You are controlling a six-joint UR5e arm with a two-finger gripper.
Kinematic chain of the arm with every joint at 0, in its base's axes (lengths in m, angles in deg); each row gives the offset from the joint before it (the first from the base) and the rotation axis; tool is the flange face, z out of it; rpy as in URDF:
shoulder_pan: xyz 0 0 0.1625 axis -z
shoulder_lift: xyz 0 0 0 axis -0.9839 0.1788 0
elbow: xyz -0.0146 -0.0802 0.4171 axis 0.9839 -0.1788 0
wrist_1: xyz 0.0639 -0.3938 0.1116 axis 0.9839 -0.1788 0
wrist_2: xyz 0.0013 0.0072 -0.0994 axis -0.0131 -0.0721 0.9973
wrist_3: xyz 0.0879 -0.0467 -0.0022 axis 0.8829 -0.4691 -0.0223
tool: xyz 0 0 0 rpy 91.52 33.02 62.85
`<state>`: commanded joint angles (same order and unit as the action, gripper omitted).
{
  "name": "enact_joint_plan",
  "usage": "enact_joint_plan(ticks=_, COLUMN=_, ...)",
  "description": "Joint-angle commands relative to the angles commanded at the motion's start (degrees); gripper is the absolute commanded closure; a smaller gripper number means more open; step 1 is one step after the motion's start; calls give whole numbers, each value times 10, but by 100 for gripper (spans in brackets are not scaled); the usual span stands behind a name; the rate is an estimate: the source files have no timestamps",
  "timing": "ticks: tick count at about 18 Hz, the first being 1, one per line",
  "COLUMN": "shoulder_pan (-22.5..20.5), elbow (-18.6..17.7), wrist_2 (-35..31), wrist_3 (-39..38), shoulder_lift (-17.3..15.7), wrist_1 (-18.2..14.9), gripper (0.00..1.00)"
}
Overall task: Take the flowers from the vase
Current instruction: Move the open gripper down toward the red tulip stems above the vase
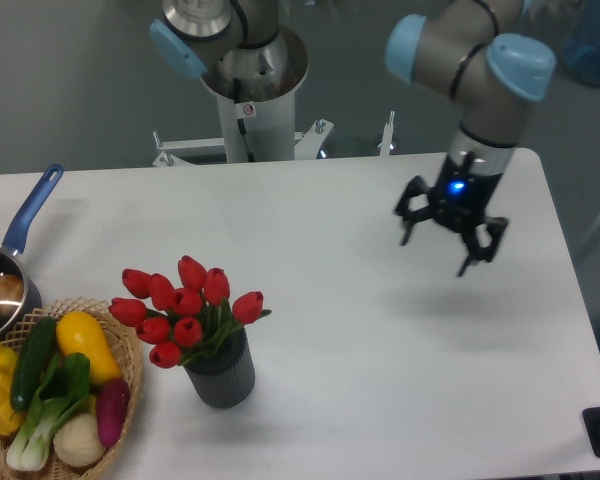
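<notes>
The flowers [185, 310] are set in the vase [222, 372], which is placed on the surface [360, 400] near its front edge, left of centre. A basket [128, 352] is found just beside it at the front-left corner, a saucepan [5, 290] behind the basket. The end effector [448, 250] is held above the right side, well apart.

Readable text: none that I can make out.
Sticker [247, 109] on my base column [250, 110]: small white label with a red mark, too small to read.
</notes>
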<state>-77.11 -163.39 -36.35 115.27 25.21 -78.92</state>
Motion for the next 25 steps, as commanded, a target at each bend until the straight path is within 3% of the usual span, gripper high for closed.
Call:
enact_joint_plan(ticks=4, shoulder_pan=39, elbow=1, wrist_2=31, wrist_3=-53, shoulder_lift=8, wrist_1=2, gripper=0)
enact_joint_plan(ticks=8, shoulder_pan=57, elbow=3, wrist_2=48, wrist_3=-55, shoulder_lift=8, wrist_1=2, gripper=0)
enact_joint_plan(ticks=13, shoulder_pan=76, elbow=2, wrist_2=129, wrist_3=-55, shoulder_lift=10, wrist_1=2, gripper=0)
enact_joint_plan(ticks=17, shoulder_pan=100, elbow=2, wrist_2=139, wrist_3=-55, shoulder_lift=13, wrist_1=3, gripper=0)
enact_joint_plan(ticks=25, shoulder_pan=116, elbow=0, wrist_2=220, wrist_3=-53, shoulder_lift=22, wrist_1=11, gripper=0)
